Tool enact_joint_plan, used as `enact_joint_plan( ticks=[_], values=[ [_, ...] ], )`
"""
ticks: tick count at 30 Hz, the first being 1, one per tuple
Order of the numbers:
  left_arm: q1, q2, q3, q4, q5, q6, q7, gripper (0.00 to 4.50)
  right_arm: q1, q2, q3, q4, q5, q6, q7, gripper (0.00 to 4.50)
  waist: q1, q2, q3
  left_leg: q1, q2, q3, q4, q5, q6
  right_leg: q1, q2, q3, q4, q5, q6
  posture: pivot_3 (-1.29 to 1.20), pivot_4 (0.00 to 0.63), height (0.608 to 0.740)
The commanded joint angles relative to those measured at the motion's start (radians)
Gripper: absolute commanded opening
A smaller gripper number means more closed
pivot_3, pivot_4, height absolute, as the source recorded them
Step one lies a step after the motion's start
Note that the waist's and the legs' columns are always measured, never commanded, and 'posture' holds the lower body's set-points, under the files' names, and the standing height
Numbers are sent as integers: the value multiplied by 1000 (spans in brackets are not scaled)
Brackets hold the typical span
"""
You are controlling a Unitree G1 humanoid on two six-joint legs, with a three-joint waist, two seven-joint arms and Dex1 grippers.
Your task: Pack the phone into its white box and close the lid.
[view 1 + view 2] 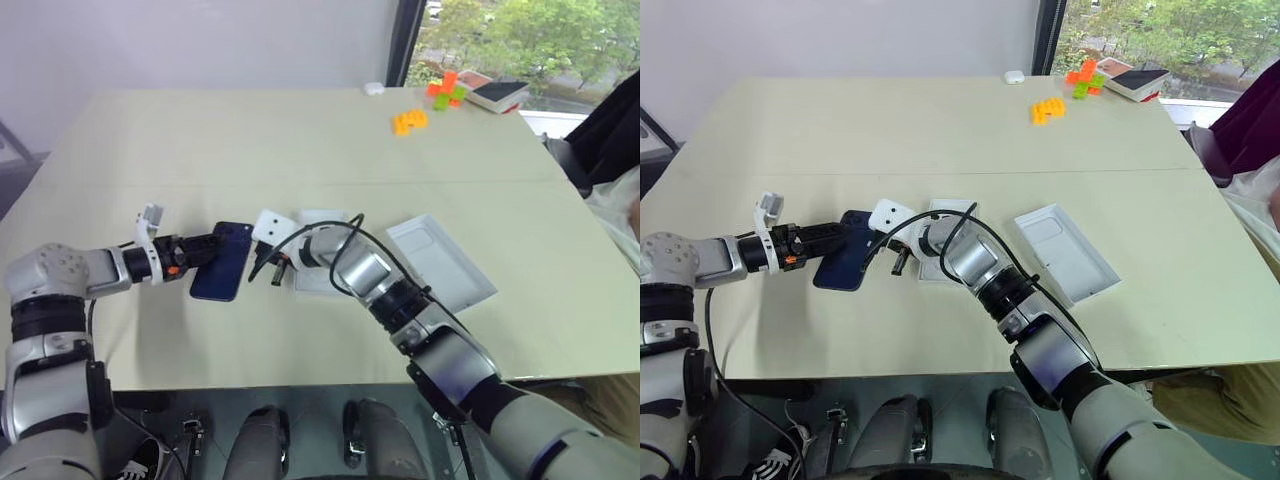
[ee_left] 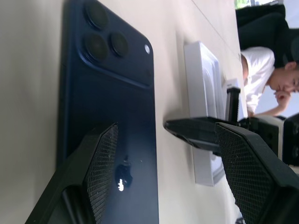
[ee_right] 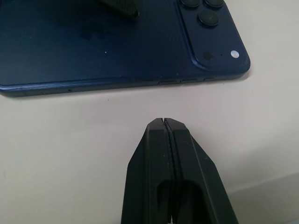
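Phone (image 1: 222,262) lying back-up on bench (image 1: 300,150), just left of white box (image 1: 322,262), with left gripper (image 1: 205,246) open over its middle and right gripper (image 3: 170,140) shut beside its edge: pick-up step, needing a firm close then a lift rightward.

Glossy navy phone (image 1: 223,262), white lid (image 1: 441,262), beige table (image 1: 300,140), seemingly orange blocks (image 1: 409,121).

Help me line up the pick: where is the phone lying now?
The phone lies back-up on the table's near left part, between the open left gripper and the shut right gripper, left of the white box.
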Motion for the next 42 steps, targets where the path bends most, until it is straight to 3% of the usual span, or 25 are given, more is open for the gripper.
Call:
enact_joint_plan(
  ticks=[1, 14, 21, 34, 38, 42],
  values=[
    [12, 5, -24, 19, 22, 45, 1, 3495, -24, 12, -4, -23, 1, -5, 1, 11, -1, 0, 0, 0, 0, 0, 0, 0, 0, 0, 0, 0, 0, 0, 0, 0, 150, 740],
    [45, -105, 1, -52, 19, 104, 49, 3495, 22, -21, 11, -117, 3, 45, 77, 11, 2, 0, -1, 1, 0, -1, 0, 0, 0, 1, 0, 0, 0, 0, 0, 0, 150, 740],
    [74, 17, 6, -100, 46, 63, 28, 3495, 36, -35, 9, -130, 0, 49, 79, 11, -19, 0, -1, 2, 1, -1, 0, 0, 0, 1, 0, 0, 2, 0, 0, 0, 150, 740],
    [120, 132, -16, -71, 105, -14, 19, 3495, 28, -29, 12, -105, -5, 23, 56, 11, -27, 1, 0, 1, 1, -1, -1, 0, -1, -1, -1, 1, 2, 0, 0, 0, 150, 740],
    [166, 134, -51, -108, 98, -9, -20, 3495, 26, -26, 6, -96, -1, 19, 51, 11, -28, 1, 0, 1, 1, -1, -2, 0, -1, -1, -1, 1, 2, 0, -1, 0, 150, 740],
    [149, 76, -20, -92, 89, 3, 18, 3495, 28, -25, 7, -96, 1, 12, 53, 11, -24, 1, 0, 1, 1, 0, -2, 0, -1, -2, -2, 2, 1, 0, -1, 0, 150, 740]
  ],
)
